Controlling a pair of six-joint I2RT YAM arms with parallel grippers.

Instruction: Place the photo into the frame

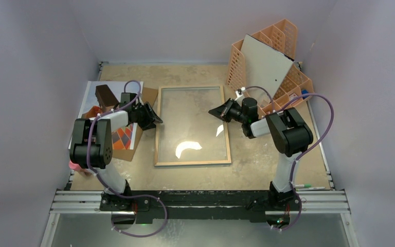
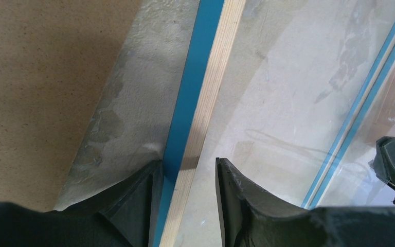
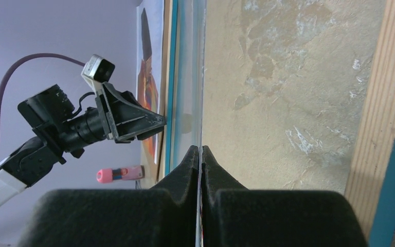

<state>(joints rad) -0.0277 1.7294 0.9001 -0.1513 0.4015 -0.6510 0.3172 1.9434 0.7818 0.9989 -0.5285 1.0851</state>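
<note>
The frame (image 1: 193,163) lies flat mid-table with its wood-coloured back up; its blue side shows in the left wrist view (image 2: 187,103). My left gripper (image 1: 154,117) (image 2: 187,163) stands open astride the frame's left rim, one finger against the blue outer side. My right gripper (image 1: 213,112) (image 3: 200,149) is just inside the right rim, shut on the thin edge of the clear glass pane (image 3: 201,77). The photo (image 1: 117,88) (image 3: 149,77) lies at the left under the left arm, partly hidden.
A brown hardboard backing (image 1: 146,98) lies beneath the photo. An orange lattice organiser (image 1: 288,36) holding a grey-white board (image 1: 265,64) stands at the back right. A pink marker (image 3: 118,174) lies by the left wall, pens (image 1: 306,186) at the near right.
</note>
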